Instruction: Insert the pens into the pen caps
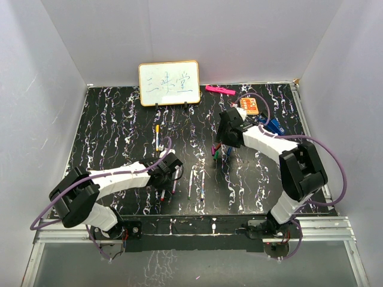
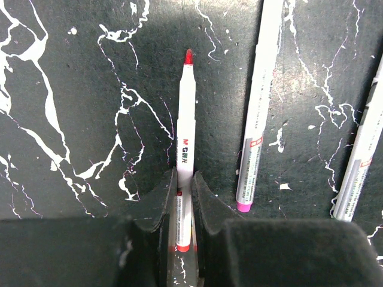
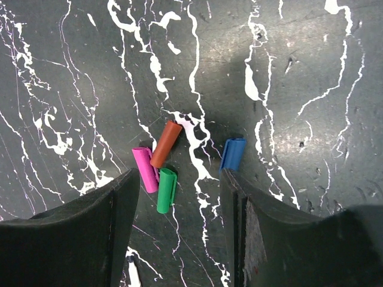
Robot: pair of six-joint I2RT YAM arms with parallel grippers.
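The left gripper [image 2: 184,197] is pinched in on the red pen [image 2: 187,119], one finger on each side of the barrel near its rear end. The pen's long axis runs straight ahead out of the jaws, red tip leading. Whether it is off the table [image 2: 90,89] cannot be told. A second pen [image 2: 256,119], magenta-ended, lies just beside the gripper on the view's right, roughly parallel and not touching. The right gripper [image 3: 178,185] is spread wide, holds nothing and hangs over the caps. The red-brown cap [image 3: 166,144] lies just ahead of its fingertips, nearer the view's left finger, its axis slanted. Its near end touches the magenta cap [image 3: 144,170], and the green cap [image 3: 166,191] sits just behind, between the fingers. The blue cap [image 3: 233,154] lies at the other finger's tip. The right arm is nearer the caps, so the match likely turns on picking the red-brown cap from its neighbours and lining its open end up with the pen's tip.
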